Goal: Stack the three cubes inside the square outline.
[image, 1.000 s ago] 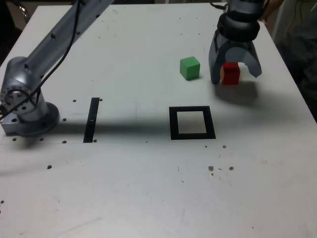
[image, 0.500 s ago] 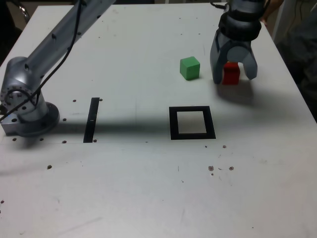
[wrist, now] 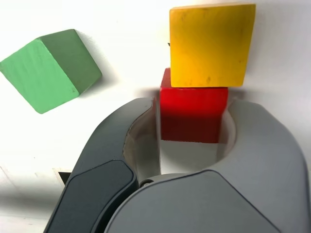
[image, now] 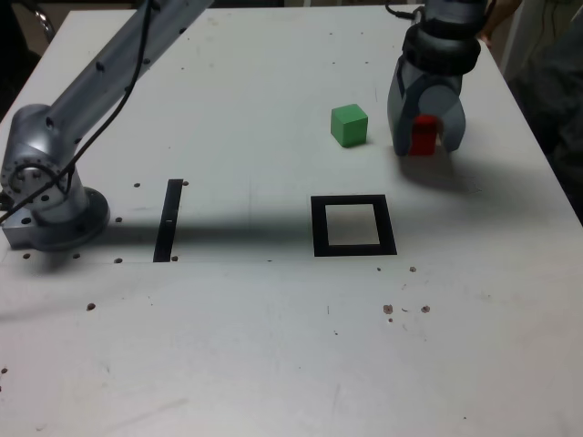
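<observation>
My gripper (image: 424, 146) stands at the back of the exterior view's right, its jaws pressed against both sides of the red cube (image: 422, 135), which rests on the table. In the wrist view the gripper (wrist: 194, 124) is shut on the red cube (wrist: 193, 114), and the yellow cube (wrist: 211, 46) lies right against the red one's far side. The gripper hides the yellow cube in the exterior view. The green cube (image: 349, 125) (wrist: 48, 70) sits apart on the exterior view's left of the gripper. Nearer the camera lies the square outline (image: 318, 228), with nothing in it.
A straight black strip (image: 168, 218) lies on the white table at the exterior view's left, next to the arm's base (image: 46, 200). The arm's long link spans the back left. The table's right edge (image: 547, 164) runs close beside the gripper.
The jaws have swung inward from wide open until they touch the red cube's sides. The cubes and the arm have stayed where they were.
</observation>
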